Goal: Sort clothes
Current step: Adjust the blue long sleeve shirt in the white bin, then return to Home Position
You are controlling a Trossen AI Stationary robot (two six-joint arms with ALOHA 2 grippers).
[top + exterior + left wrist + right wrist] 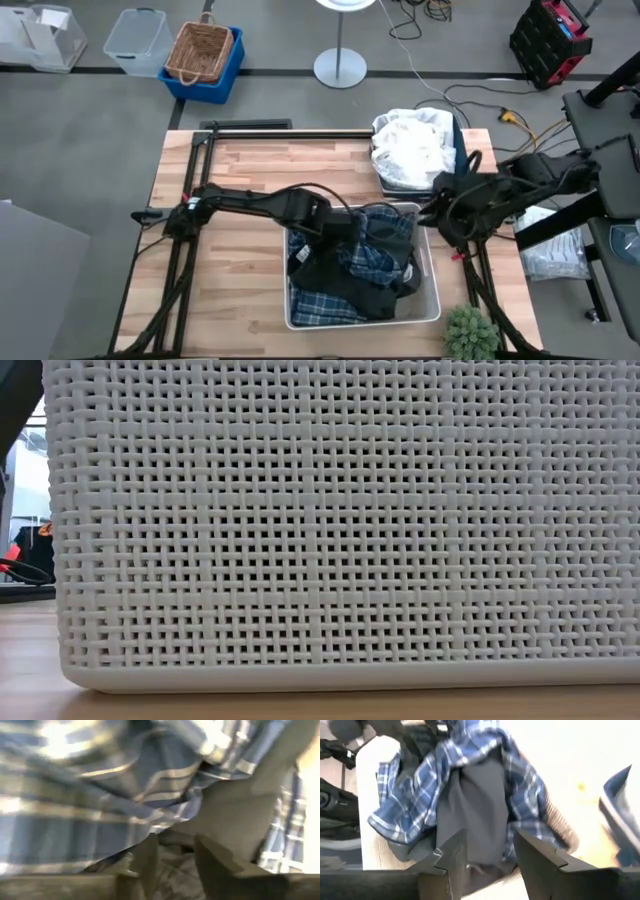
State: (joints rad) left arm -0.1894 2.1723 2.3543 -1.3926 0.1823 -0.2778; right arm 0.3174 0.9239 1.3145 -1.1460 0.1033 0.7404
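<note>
A white woven bin (432, 300) near the table's front edge holds a pile of clothes: blue-and-white plaid cloth (378, 248) and dark grey cloth (325, 272). My left gripper (340, 232) reaches down into this pile from the left. In the left wrist view the left gripper (176, 857) has cloth filling the gap between its fingers. My right gripper (432, 212) hovers by the bin's far right corner. It is open and empty in the right wrist view (489, 855), facing the plaid cloth (520, 795) and dark cloth (475, 805). White clothes (410, 148) lie in the navy bin (462, 150). My left gripper has a dark grey bunch of cloth (175, 851) between its two fingers, at the top of the pile in the white bin. The fingers come from above, slanting from the table's left. Which garment it is and how many layers cannot be told. The rest of the pile lies in the bin.
The white bin's wall (350, 540) fills the low view. The navy bin stands at the table's far right. A small green plant (470, 335) stands at the front right corner. Bare wood (230, 200) lies left of the white bin.
</note>
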